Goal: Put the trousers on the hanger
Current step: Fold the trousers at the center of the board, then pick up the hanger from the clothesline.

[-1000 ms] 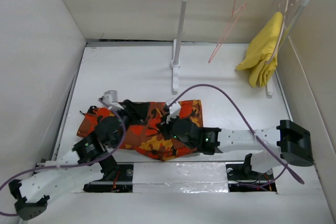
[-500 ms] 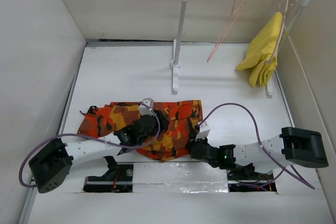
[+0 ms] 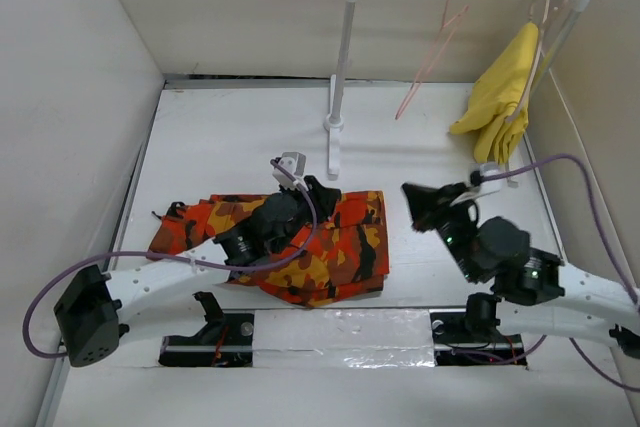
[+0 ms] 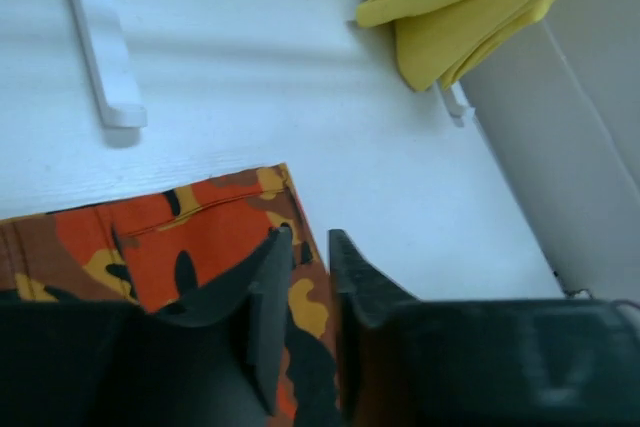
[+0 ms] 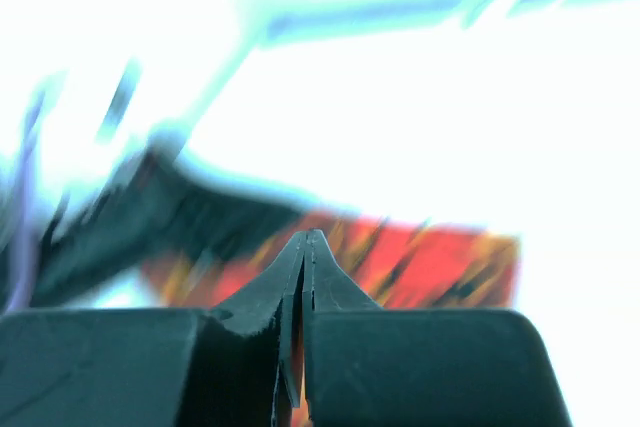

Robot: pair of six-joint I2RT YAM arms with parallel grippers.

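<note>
The camouflage trousers lie flat on the white table near the arms, orange, red and black. At their far edge my left gripper has its jaws drawn narrow, and nothing is between them. My right gripper hangs lifted to the right of the trousers, shut with nothing in it; in its blurred wrist view the gripper points back at the trousers. The pink wire hanger hangs from the rail at the back right.
A white clothes rack stands behind the trousers, its foot close to my left gripper. A yellow garment hangs at the rail's right end on a pale hanger. White walls enclose the table on three sides.
My left arm swung from the trousers' left part to their far edge and its jaws narrowed above the hem. My right arm left the trousers and rose to the right, still shut.
</note>
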